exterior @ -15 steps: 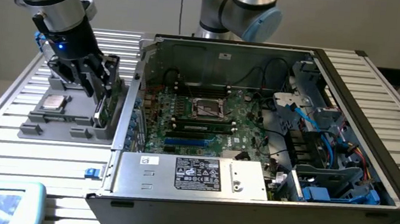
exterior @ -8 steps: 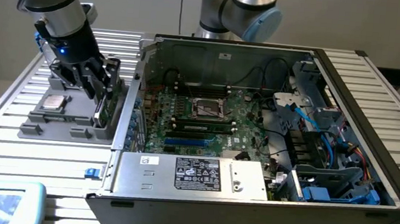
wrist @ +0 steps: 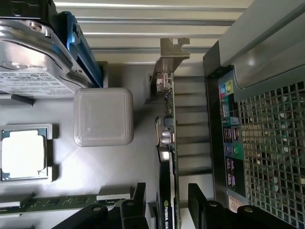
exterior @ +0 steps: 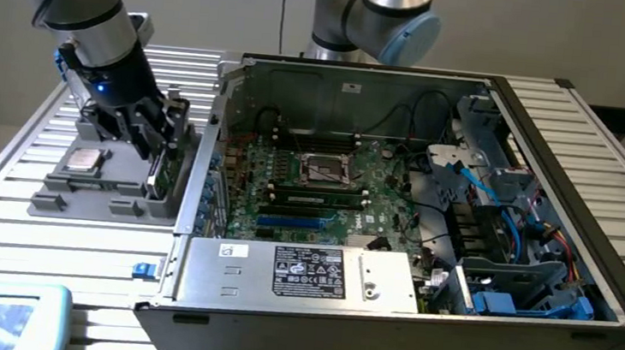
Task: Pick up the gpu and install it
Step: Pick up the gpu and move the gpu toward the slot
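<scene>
Two things worry me here. Setup first: the gripper (exterior: 154, 144) is down over the grey parts tray (exterior: 93, 188). In the wrist view its fingers (wrist: 200, 202) are spread, one on each side of the gpu (wrist: 169, 138). There's a gap on both faces, so nothing's clamped yet. The gpu stands on its long edge in a slot along the tray's edge that faces the computer case (exterior: 389, 337), with its silver bracket (wrist: 167, 57) at one end.

Worry one: the fingers look set around the middle of the card, not near one end. If they close there, I'd guess the card could still tilt or bind in its slot on the way up. It's thin, and the pads may land on the cooler or small parts rather than bare board, so slipping seems possible too.

Worry two: the case's port panel (wrist: 231, 138) is just beside the card, and one finger sits in the narrow space between them. A little sideways drift could bump that finger into the case.

The CPU (wrist: 24, 152) lies well apart from the gpu, so it's probably safe.
</scene>
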{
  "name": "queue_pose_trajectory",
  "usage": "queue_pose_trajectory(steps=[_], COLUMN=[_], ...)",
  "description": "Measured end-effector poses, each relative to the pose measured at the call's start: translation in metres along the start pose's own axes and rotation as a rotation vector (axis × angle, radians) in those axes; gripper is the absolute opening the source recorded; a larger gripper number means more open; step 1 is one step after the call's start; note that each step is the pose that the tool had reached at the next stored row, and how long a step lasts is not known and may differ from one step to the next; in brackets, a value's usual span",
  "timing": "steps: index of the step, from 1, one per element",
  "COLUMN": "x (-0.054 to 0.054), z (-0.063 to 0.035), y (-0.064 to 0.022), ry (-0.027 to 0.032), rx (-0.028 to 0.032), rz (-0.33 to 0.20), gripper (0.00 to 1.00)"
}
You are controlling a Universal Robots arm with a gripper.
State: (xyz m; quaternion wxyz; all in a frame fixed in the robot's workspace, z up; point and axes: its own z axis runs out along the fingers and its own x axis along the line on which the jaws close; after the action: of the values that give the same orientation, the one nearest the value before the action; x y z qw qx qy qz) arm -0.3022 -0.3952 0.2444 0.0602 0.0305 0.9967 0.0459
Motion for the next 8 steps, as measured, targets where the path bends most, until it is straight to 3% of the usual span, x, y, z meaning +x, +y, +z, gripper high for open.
queue_pose_trajectory(steps=[3,8], x=[-0.0003,-0.0011], z=[0.0037,0.0081], y=[-0.0002,0.0005], ry=[0.0004,0.0006], rx=[-0.0063,-0.0074], rz=[0.001,0.001], gripper=[0.48,0.48])
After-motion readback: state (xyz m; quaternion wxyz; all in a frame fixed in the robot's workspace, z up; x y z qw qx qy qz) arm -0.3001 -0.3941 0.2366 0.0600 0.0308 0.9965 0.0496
